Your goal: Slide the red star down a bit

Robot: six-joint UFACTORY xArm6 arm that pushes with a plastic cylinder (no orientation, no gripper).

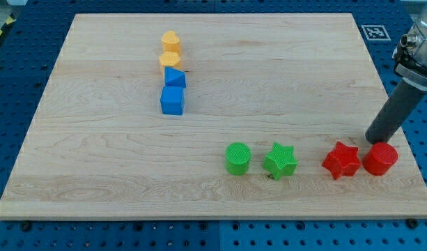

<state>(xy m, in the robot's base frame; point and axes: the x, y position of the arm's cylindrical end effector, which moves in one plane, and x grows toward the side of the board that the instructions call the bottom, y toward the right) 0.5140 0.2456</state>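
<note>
The red star (341, 160) lies on the wooden board (213, 63) at the lower right. A red cylinder (380, 158) sits right next to it on the view's right. My tip (372, 140) is at the end of the dark rod, just above the red cylinder and up and to the right of the red star, a small gap from the star.
A green cylinder (238, 158) and a green star (280, 161) lie to the left of the red star. Near the view's top left, two yellow blocks (171, 40) (170, 61) and two blue blocks (175, 78) (172, 100) form a column.
</note>
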